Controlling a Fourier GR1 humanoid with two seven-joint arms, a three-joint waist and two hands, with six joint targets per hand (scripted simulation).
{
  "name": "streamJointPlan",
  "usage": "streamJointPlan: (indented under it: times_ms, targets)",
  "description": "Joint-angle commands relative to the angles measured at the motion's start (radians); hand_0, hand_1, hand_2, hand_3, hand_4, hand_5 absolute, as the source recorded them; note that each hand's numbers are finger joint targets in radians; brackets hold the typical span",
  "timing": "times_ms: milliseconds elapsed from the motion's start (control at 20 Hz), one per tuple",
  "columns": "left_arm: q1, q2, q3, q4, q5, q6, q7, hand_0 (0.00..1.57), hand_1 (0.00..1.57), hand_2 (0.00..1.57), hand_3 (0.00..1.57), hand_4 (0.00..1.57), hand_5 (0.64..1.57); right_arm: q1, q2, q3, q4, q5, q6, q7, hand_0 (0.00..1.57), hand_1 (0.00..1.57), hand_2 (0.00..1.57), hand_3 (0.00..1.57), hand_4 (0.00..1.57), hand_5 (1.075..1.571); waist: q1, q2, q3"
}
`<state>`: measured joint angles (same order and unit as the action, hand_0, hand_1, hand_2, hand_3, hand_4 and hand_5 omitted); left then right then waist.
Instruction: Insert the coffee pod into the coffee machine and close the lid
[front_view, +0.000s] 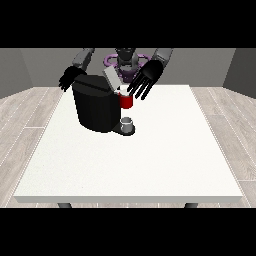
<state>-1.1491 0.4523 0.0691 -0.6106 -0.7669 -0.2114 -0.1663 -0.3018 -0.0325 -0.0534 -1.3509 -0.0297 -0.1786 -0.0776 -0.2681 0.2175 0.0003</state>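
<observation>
Hands hover over white table, gray walls behind.

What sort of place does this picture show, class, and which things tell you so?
Probably a bare test room: a white table on wood-look flooring, grey walls, and just a black coffee machine with a small cup.

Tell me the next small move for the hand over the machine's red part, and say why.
Probably lower the hand at the view's right a little toward the red pod holder. Its fingers hang straight just above it, and the grey lid of the black coffee machine stands open. Whether the pod is seated cannot be told.
</observation>
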Motion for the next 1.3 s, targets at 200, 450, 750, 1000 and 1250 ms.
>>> streamJointPlan:
  times_ms: [200, 450, 750, 1000, 1250]
  targets:
    - [0.118, 0.001, 0.004, -0.008, -0.002, 0.019, -0.063, 0.00, 0.00, 0.00, 0.00, 0.00, 1.571, 0.070, -0.017, -0.012, -0.053, -0.033, 0.027, 0.028, 0.00, 0.00, 0.00, 0.00, 0.43, 1.571, 0.028, -0.088, -0.0007]
    - [0.169, -0.068, 0.052, -0.014, 0.066, 0.003, -0.033, 0.00, 0.00, 0.00, 0.00, 0.00, 1.571, 0.181, 0.031, 0.058, -0.065, -0.019, -0.020, -0.018, 0.00, 0.00, 0.00, 0.00, 0.37, 1.571, 0.054, -0.174, -0.0006]
    - [0.239, -0.187, 0.275, -0.010, 0.345, -0.046, -0.059, 0.00, 0.00, 0.00, 0.00, 0.26, 1.571, 0.195, -0.068, -0.016, -0.040, -0.027, 0.065, -0.027, 0.00, 0.00, 0.00, 0.00, 0.36, 1.571, 0.159, -0.295, -0.0022]
    - [0.399, -0.291, 0.279, -0.023, 0.380, 0.000, -0.109, 0.00, 0.00, 0.00, 0.00, 0.00, 1.571, 0.171, -0.095, 0.002, -0.105, -0.056, 0.121, 0.056, 0.00, 0.00, 0.00, 0.00, 0.29, 1.571, 0.220, -0.394, -0.0015]
    - [0.453, -0.353, 0.306, -0.053, 0.458, -0.042, -0.099, 0.00, 0.00, 0.00, 0.00, 0.23, 1.571, 0.120, -0.141, -0.011, -0.115, -0.052, 0.144, 0.080, 0.00, 0.00, 0.00, 0.00, 0.04, 1.571, 0.306, -0.443, -0.0007]
